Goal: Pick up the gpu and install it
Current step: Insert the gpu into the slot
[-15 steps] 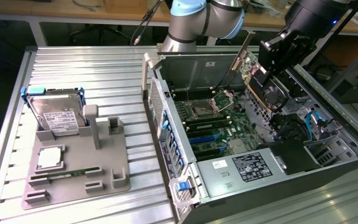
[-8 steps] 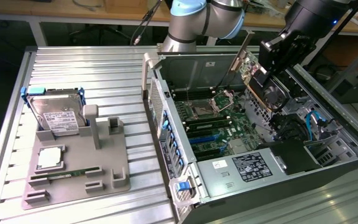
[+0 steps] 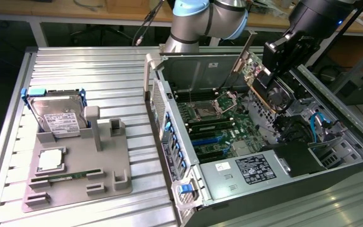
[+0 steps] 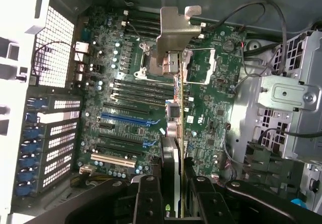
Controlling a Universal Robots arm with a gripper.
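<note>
while the claw (image 4: 173, 186) pinches the gpu (image 3: 273, 94) above the motherboard (image 4: 126, 108), a drive cage (image 4: 287, 93) stands alongside.

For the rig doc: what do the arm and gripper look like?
The arm is a silver-grey tube with a light blue joint cap. A dark cable hangs beside it. The gripper is black and blocky, and its fingers are flat black bars.
</note>
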